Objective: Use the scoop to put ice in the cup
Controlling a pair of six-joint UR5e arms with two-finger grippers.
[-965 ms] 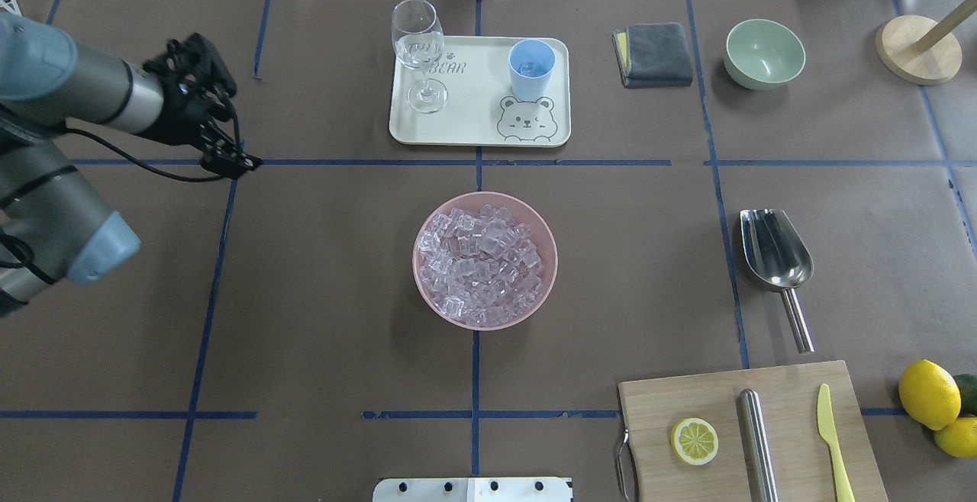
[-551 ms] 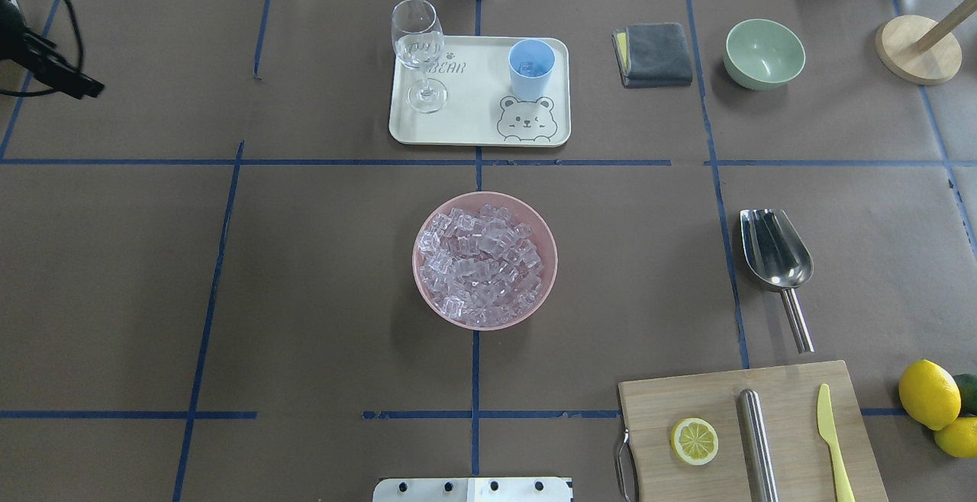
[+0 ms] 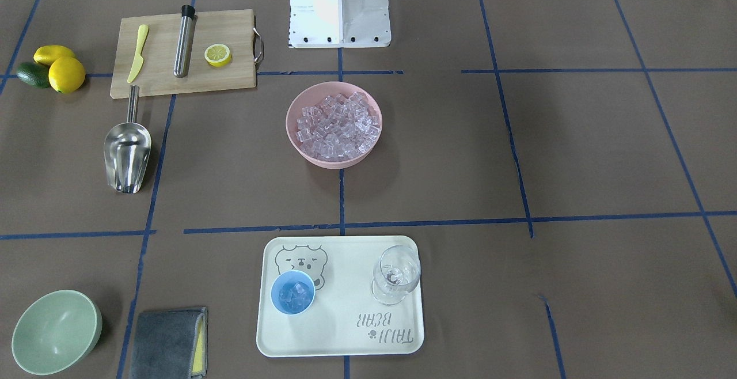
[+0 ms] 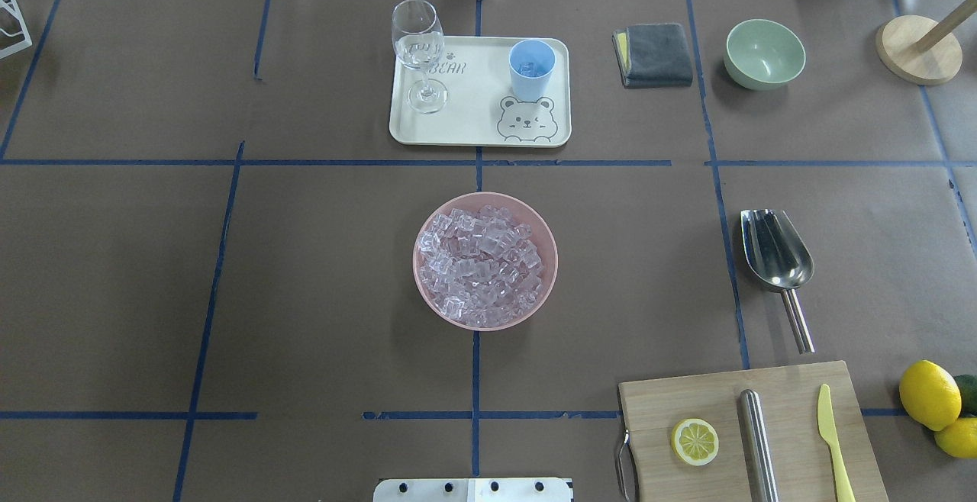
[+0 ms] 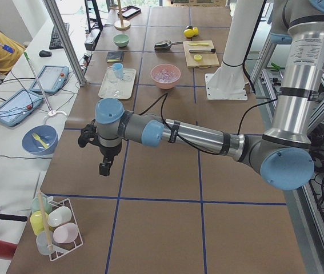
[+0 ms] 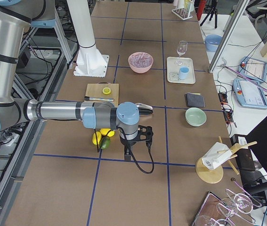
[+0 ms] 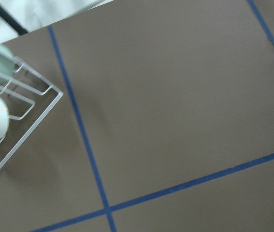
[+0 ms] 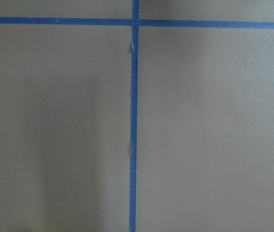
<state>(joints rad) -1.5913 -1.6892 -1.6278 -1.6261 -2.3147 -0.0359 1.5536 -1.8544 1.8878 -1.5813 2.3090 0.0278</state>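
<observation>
one round blue plastic cup [image 4: 532,67], one shiny steel scoop [image 4: 776,258], many glassy ice cubes [image 4: 484,265]. left gripper [image 5: 104,168], right gripper [image 6: 128,154]: cannot tell their grip.

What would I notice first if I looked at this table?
Probably the pink bowl in the middle of the table, heaped with glassy ice cubes. Next come the shiny scoop, lying alone on the robot's right just beyond the cutting board, and the little blue cup on the bear tray beside a wine glass, with a few cubes inside.
</observation>
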